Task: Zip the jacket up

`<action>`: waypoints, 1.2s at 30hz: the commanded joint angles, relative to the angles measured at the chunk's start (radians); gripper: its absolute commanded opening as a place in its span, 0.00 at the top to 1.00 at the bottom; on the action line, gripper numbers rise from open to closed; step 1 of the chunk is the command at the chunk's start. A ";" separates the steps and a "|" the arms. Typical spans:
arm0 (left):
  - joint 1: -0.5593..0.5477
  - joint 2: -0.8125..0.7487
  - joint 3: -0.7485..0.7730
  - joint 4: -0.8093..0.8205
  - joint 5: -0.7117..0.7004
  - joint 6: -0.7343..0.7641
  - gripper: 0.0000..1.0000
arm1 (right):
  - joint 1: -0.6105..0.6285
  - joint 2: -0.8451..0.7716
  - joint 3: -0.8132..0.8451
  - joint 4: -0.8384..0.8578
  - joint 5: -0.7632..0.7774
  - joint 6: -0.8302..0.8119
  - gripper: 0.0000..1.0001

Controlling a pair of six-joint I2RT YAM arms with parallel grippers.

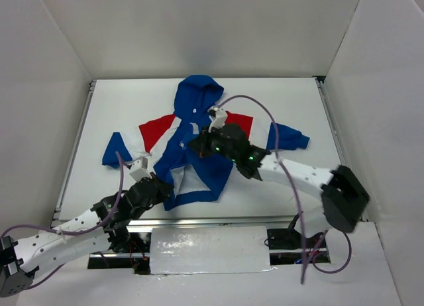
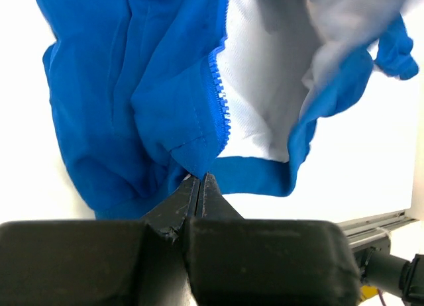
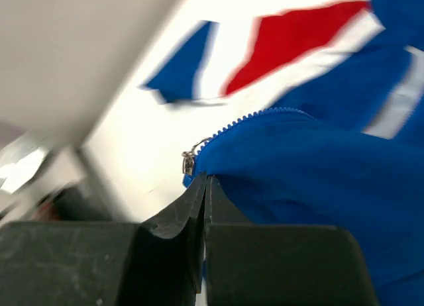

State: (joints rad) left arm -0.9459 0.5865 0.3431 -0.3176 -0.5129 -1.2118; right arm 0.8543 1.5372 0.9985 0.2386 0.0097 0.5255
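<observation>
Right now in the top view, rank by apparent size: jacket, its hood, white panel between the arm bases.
1. jacket
2. white panel, nearer the camera, so less sure
3. hood

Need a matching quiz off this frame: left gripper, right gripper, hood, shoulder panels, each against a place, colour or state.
1 left gripper
2 right gripper
3 hood
4 shoulder panels

A red
B shut on the jacket's front edge, by the metal slider
C shut on the jacket's bottom hem
D at the table's far end

Pairs: 1-C, 2-B, 3-D, 4-A
</observation>
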 commanded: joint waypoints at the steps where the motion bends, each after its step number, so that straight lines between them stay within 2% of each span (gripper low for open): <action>1: 0.006 -0.013 0.037 -0.012 -0.039 0.003 1.00 | 0.015 -0.233 -0.157 0.206 -0.229 -0.041 1.00; 3: 0.006 -0.037 0.022 0.005 -0.032 0.017 1.00 | 0.040 -0.203 -0.299 0.225 -0.312 0.013 1.00; 6: 0.006 -0.053 -0.022 0.043 -0.010 0.024 1.00 | 0.045 -0.013 -0.428 0.281 -0.268 0.131 1.00; 7: 0.007 -0.050 -0.036 0.052 -0.001 0.026 1.00 | 0.043 0.024 -0.384 0.231 -0.234 0.143 1.00; 8: 0.007 -0.037 -0.038 0.060 0.002 0.023 1.00 | 0.045 0.088 -0.342 0.096 -0.129 0.145 1.00; 10: 0.007 -0.022 -0.021 0.057 0.011 0.024 1.00 | 0.046 0.135 -0.241 0.019 -0.035 0.127 1.00; 11: 0.007 -0.013 -0.012 0.043 0.011 0.029 1.00 | 0.045 0.150 -0.221 0.022 0.030 0.111 1.00; 15: 0.006 -0.039 0.017 -0.004 -0.006 0.035 1.00 | 0.040 0.147 -0.187 0.141 0.123 0.039 1.00; 22: 0.006 -0.123 0.007 -0.049 0.001 0.049 1.00 | 0.040 0.178 -0.119 0.155 0.229 -0.031 1.00; 25: 0.007 -0.132 0.000 -0.055 -0.001 0.044 1.00 | 0.038 0.181 -0.181 0.253 0.262 -0.024 1.00; 28: 0.007 -0.132 -0.006 -0.051 0.005 0.044 1.00 | 0.046 0.155 -0.279 0.436 0.285 -0.021 1.00; 34: 0.006 -0.123 -0.003 -0.043 0.008 0.047 1.00 | 0.054 0.141 -0.280 0.462 0.305 -0.081 1.00; 36: 0.006 -0.122 0.000 -0.043 0.007 0.054 1.00 | 0.065 0.097 -0.364 0.669 0.270 -0.108 1.00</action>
State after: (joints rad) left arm -0.9436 0.4622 0.3164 -0.3759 -0.5026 -1.1801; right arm 0.9024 1.7031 0.7052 0.6430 0.2695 0.4805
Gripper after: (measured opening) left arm 0.058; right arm 0.003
